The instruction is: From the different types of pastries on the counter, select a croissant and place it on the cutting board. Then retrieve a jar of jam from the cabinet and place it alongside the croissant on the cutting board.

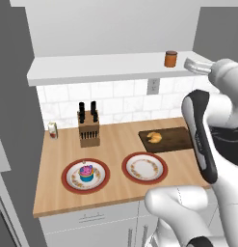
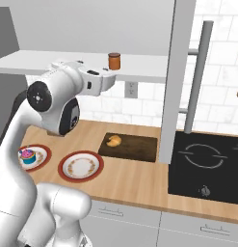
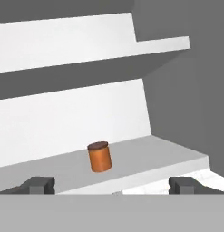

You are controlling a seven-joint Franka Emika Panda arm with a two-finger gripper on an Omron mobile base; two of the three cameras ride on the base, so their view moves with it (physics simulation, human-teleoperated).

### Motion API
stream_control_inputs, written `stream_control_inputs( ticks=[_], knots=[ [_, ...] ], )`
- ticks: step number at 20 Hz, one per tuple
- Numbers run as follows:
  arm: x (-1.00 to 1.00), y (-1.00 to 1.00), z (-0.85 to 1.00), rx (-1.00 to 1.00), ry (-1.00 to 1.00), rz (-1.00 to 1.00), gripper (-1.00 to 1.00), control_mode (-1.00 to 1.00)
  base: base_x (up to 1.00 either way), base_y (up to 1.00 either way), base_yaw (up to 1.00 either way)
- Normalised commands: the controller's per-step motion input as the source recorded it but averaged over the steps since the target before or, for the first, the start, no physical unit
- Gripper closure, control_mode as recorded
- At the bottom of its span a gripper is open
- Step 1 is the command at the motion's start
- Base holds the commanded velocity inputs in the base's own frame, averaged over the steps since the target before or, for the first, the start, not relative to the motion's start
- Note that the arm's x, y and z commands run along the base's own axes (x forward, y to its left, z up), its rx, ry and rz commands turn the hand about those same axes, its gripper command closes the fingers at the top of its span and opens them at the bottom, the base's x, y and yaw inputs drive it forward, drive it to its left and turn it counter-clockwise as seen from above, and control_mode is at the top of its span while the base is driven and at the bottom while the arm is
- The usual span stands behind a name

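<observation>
Orange jar of jam (image 3: 99, 157) stands ahead, between parted jaws.

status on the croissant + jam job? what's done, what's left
Done: the croissant lies on the cutting board. In hand: the gripper, jaws wide apart and holding nothing, faces the jar of jam standing on the cabinet ledge, not yet touching it. Left: grasp the jar and set it beside the croissant.
</observation>
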Motion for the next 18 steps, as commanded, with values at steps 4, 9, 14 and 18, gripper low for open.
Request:
stream_control_inputs(
  ticks=[4,9,14,18],
  knots=[
    [0.19,0.16,0.51,-0.21,0.24,-0.19,-1.00,-1.00,0.00,0.00,0.00],
    [0.14,0.06,0.07,-0.06,0.14,-0.05,-1.00,-1.00,0.00,0.00,0.00],
    [0.07,0.00,-0.06,0.00,0.00,0.01,-1.00,-1.00,0.00,0.00,0.00],
    [0.11,0.03,-0.07,0.00,0.00,0.05,-1.00,-1.00,0.00,0.00,0.00]
  ],
)
